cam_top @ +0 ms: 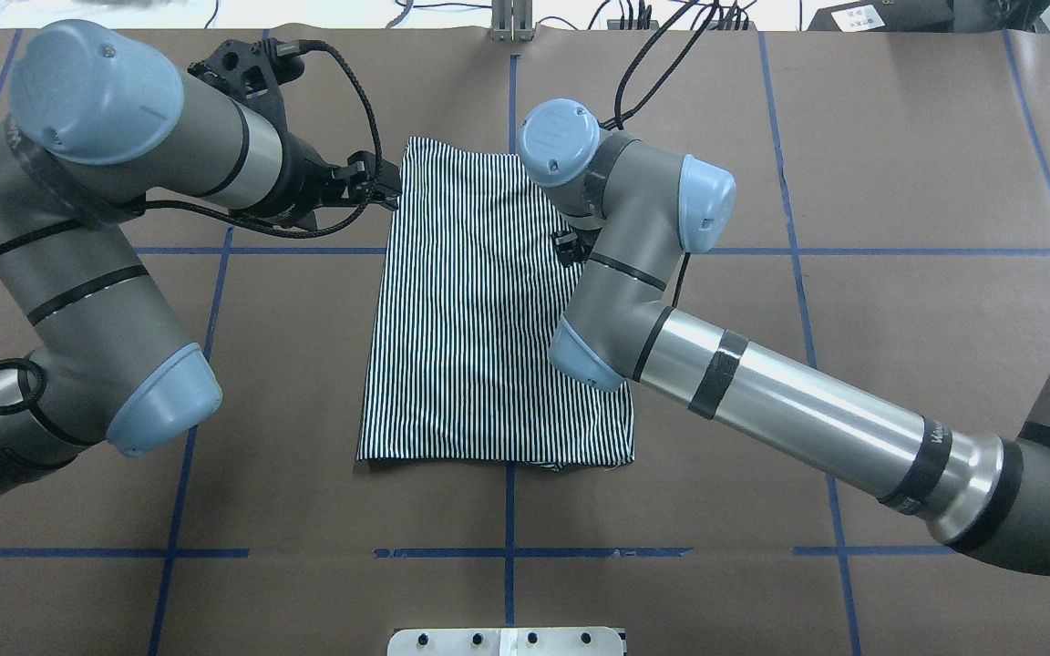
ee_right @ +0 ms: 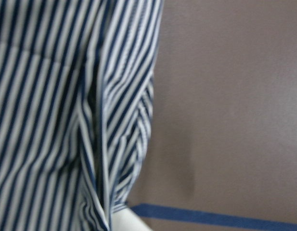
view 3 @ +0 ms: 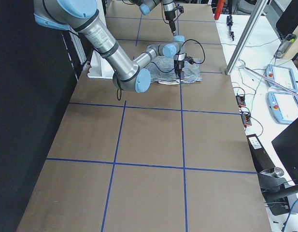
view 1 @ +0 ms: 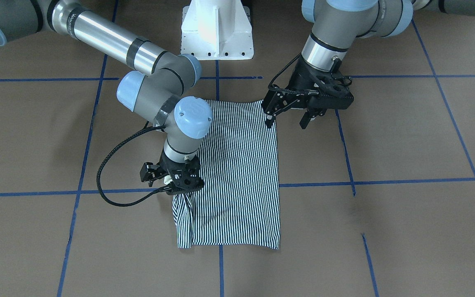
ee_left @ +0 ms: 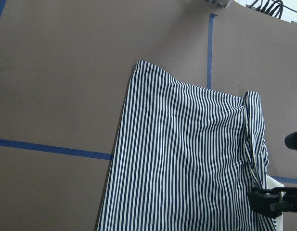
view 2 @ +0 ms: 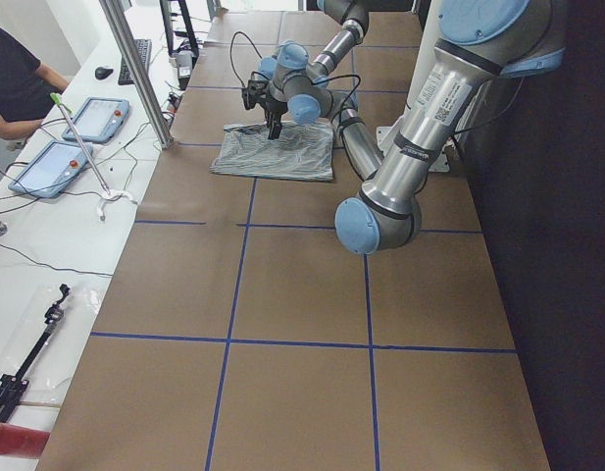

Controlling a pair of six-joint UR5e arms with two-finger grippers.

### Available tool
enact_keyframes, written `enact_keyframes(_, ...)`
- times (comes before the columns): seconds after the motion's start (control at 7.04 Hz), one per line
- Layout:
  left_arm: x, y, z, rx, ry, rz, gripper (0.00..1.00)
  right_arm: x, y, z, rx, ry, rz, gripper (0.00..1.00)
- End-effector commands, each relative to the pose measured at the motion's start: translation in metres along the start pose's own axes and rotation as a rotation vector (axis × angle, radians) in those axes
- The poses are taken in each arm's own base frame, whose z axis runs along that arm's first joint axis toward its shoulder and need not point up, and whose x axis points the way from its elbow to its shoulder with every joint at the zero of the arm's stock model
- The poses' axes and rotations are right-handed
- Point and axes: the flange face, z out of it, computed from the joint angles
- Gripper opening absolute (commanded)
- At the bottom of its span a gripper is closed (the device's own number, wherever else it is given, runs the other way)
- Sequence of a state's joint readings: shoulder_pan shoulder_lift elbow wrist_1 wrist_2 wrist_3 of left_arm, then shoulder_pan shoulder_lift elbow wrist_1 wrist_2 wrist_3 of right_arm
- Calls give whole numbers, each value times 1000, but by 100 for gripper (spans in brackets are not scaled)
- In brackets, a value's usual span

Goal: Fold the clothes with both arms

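Note:
The navy-and-white striped shirt (view 1: 237,173) lies folded into a long rectangle on the brown table, also in the overhead view (cam_top: 470,319) and the left wrist view (ee_left: 187,159). My right gripper (view 1: 177,187) is down on the shirt's long edge, where a ridge of fabric runs up into it, and it is open at that edge. The overhead view hides it under its wrist. A cream bit of collar (ee_left: 274,192) shows beside it (ee_left: 271,202). The right wrist view shows the creased edge (ee_right: 105,144) close up. My left gripper (view 1: 288,120) is open, empty and raised off the opposite edge (cam_top: 379,189).
The white pedestal base (view 1: 217,37) stands at the robot's side of the table. Blue tape lines (view 1: 386,180) cross the brown surface. A black cable loop (view 1: 105,185) hangs beside my right wrist. An operator's bench with tablets (view 2: 57,167) runs along the far side.

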State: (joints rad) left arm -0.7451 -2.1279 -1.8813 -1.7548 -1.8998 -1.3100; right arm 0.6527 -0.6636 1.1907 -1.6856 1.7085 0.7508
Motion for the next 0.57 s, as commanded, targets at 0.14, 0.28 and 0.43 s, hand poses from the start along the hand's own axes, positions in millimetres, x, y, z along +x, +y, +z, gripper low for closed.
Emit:
enact_keyframes(0.14, 2, 0, -1, 1, 5, 1, 100, 152, 7, 8, 40, 18, -60, 100)
enact_keyframes(0.28, 1, -2, -2, 4, 5, 2, 100, 140, -4, -19, 17, -23, -50, 100)
enact_keyframes(0.43, 0, -3, -3, 6, 3, 0, 100, 118, -23, -42, 27, -34, -45, 100)
